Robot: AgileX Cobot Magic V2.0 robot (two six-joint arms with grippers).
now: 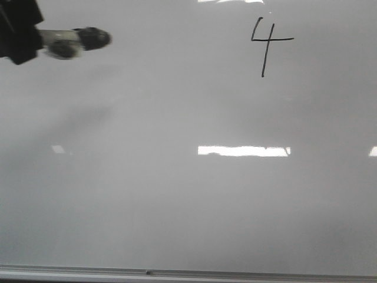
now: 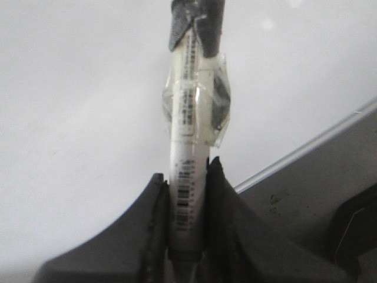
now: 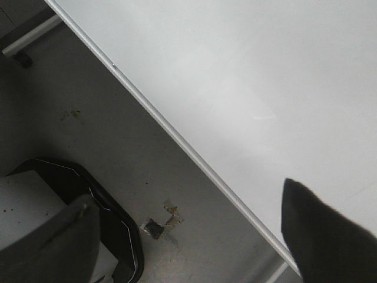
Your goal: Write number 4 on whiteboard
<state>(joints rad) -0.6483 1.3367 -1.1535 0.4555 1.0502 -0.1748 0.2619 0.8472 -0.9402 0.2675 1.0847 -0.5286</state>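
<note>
Black number 4 (image 1: 266, 44) looks complete on the whiteboard (image 1: 177, 200), well apart from the left gripper (image 2: 187, 236); its jaws clamp the marker (image 2: 189, 147). Right gripper (image 3: 194, 236) jaws spread, empty. Next: retract.

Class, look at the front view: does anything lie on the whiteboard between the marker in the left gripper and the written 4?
Nothing visible does. The left gripper is shut on the marker at the upper left; the number 4 sits at the upper right. Between them the whiteboard shows only bare surface and glare.

Glossy smooth whiteboard (image 1: 177, 206) with metal frame; plastic marker (image 2: 188, 147) wrapped in clear tape.
</note>
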